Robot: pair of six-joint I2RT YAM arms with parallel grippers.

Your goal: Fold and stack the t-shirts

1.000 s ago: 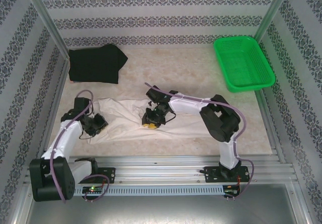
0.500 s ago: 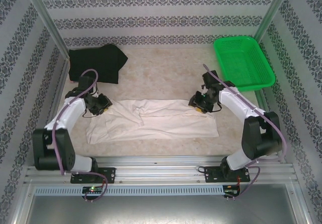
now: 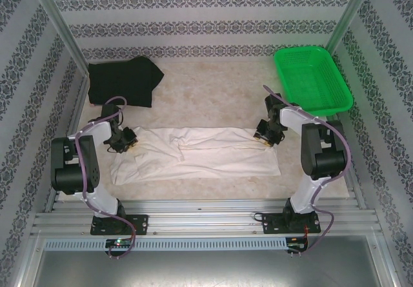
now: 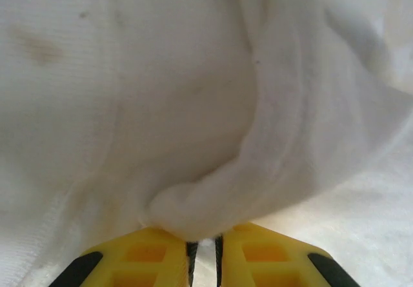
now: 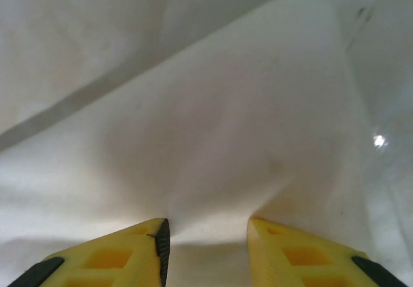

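Left gripper (image 4: 203, 243): fingers nearly together, clamped on a bunched edge of the cream t-shirt (image 3: 200, 153). Right gripper (image 5: 208, 229): fingers apart, cloth between them; whether it is gripped cannot be told. Shirt spread crosswise on the table (image 3: 213, 93), between the arms. Risk: the left pinch sits at the very tips, so a pull may slip the cloth free. Count: t-shirts, two, the black t-shirt (image 3: 122, 80) at far left; green basket (image 3: 321, 111), one; grippers, two

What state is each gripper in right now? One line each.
Left gripper: shut on a fold of the cream t-shirt.
Right gripper: jaws apart against the same shirt; grip cannot be told.
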